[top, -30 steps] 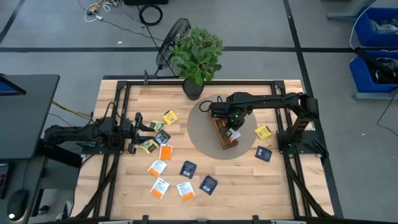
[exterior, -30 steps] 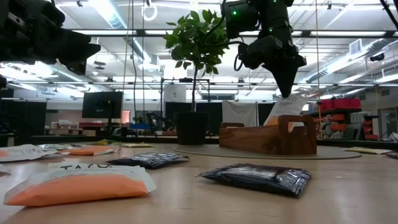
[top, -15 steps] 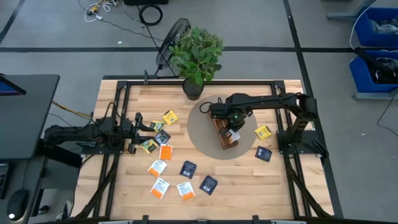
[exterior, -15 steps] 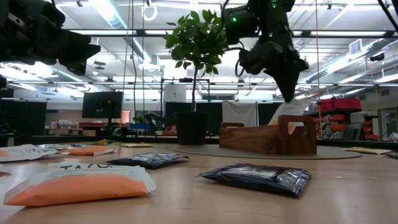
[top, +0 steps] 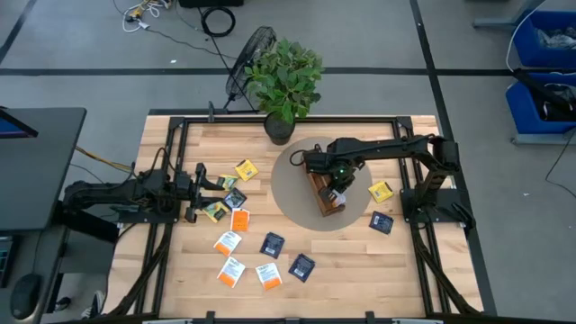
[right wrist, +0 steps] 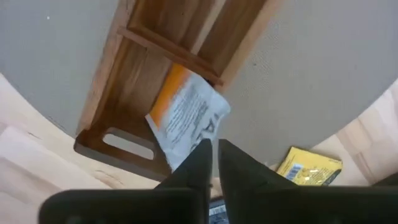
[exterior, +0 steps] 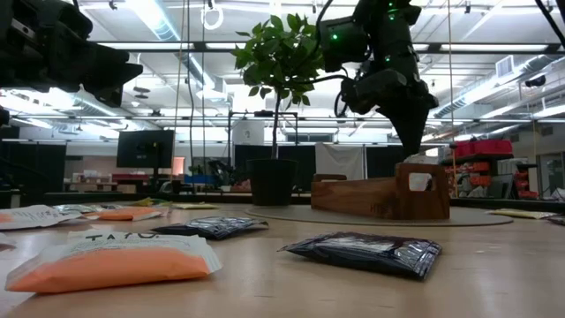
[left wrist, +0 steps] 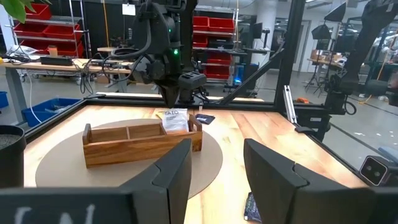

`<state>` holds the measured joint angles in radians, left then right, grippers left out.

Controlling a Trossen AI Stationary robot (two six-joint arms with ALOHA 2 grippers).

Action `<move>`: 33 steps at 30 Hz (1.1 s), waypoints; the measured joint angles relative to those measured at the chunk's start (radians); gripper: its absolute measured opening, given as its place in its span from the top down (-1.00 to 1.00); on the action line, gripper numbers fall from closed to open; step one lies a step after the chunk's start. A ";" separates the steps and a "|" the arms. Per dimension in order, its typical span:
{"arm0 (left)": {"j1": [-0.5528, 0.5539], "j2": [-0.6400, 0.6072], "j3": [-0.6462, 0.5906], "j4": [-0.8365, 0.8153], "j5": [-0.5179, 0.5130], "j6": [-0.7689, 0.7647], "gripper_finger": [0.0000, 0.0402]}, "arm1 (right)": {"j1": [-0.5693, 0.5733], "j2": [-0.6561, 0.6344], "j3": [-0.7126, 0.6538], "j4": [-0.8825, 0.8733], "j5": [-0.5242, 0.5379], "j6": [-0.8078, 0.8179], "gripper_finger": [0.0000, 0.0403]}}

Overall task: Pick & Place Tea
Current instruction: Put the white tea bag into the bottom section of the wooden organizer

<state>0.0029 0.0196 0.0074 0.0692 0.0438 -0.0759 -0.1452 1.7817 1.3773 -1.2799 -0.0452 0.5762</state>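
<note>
The wooden tray (top: 322,184) lies on a round grey mat (top: 288,200). My right gripper (top: 335,191) points down over the tray's near end compartment, its fingers a narrow slit apart at an orange-and-white tea sachet (right wrist: 183,118) that stands tilted in that compartment (left wrist: 175,119). Several more tea sachets lie flat on the table: orange-and-white (top: 229,242), navy (top: 272,244) and yellow (top: 381,192). My left gripper (left wrist: 217,174) waits open and level at the table's left edge (top: 209,193), touching nothing. My right gripper meets the sachet's upper edge (right wrist: 200,142) with its fingertips from above, pointing down. Only a thin slit shows between the fingers, and they hide the exact place of contact. The sachet leans in the end compartment, its lower part down inside the tray (exterior: 420,181).
A potted plant (top: 281,129) stands at the table's far edge behind the mat. A yellow sachet and a navy one (top: 382,222) lie right of the tray. Black frame rails (top: 171,162) run along the table's sides. Bare wood lies along the near edge.
My right gripper has sunk toward the tray with the orange-and-white sachet. The sachet, which stood out above the tray's end wall, now sits lower inside the compartment and shows through the wall's handle slot.
</note>
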 joint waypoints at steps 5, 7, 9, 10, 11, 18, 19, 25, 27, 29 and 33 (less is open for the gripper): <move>0.000 0.000 0.000 -0.001 0.000 0.000 0.25 | 0.004 0.000 0.000 0.031 0.001 -0.048 0.64; 0.000 0.000 0.000 -0.006 0.000 0.000 0.25 | 0.011 -0.001 0.000 0.030 0.000 -0.083 0.54; 0.000 0.000 0.000 -0.013 0.000 0.000 0.25 | 0.021 -0.014 0.000 0.020 0.002 -0.109 0.43; 0.000 0.000 0.000 -0.016 0.000 -0.001 0.25 | 0.028 -0.026 0.000 0.015 0.003 -0.114 0.39; 0.000 0.000 0.000 -0.017 -0.001 -0.005 0.25 | 0.040 -0.039 0.000 0.014 0.010 -0.120 0.34; 0.000 0.000 0.000 -0.018 -0.001 -0.010 0.25 | 0.191 -0.164 0.000 0.053 0.198 -0.103 0.16; 0.000 0.000 0.000 -0.018 -0.001 -0.010 0.25 | 0.219 -0.183 -0.006 0.072 0.235 -0.092 0.15; 0.000 0.000 0.000 -0.017 -0.001 -0.084 0.25 | 0.399 -0.290 -0.125 0.310 0.402 -0.065 0.12; 0.000 0.000 0.000 -0.016 -0.002 -0.093 0.25 | 0.452 -0.322 -0.192 0.435 0.445 -0.080 0.12; 0.000 0.000 0.000 -0.017 -0.029 -0.085 0.25 | 0.503 -0.347 -0.260 0.558 0.489 -0.094 0.12; 0.000 0.002 0.000 -0.016 -0.082 -0.128 0.25 | 0.592 -0.368 -0.380 0.763 0.587 -0.117 0.12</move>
<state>0.0029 0.0220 0.0071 0.0528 -0.0379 -0.2039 0.4467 1.4132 0.9973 -0.5168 0.5420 0.4591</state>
